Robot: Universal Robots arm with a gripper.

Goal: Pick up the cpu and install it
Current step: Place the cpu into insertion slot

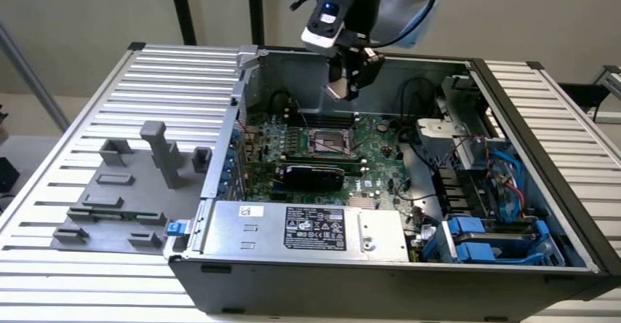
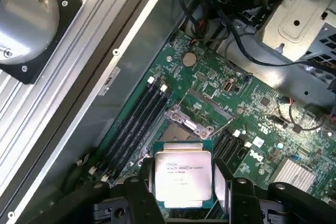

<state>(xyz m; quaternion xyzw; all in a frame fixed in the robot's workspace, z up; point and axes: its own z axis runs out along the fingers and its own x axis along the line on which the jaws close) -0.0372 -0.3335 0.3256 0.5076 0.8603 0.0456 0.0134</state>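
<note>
Above the open computer case [image 1: 388,288], the robot's hand [image 1: 345,89] grips the cpu [image 2: 182,177] by its edges between two black fingers [image 2: 137,199], clear of the motherboard [image 2: 247,108]. In the exterior view the bare socket [image 1: 330,144] lies at 6 o'clock from the hand. Grey fixture blocks [image 1: 160,152] stand on the desk [image 1: 58,285] at the case's 9 o'clock.

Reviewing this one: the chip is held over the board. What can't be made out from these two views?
- Wrist view: the print on the cpu is too small to read, and its underside faces away from the camera.
- Wrist view: the socket is partly covered by the cpu in the gripper.
- Exterior view: the power supply label text is too small to read.
</note>
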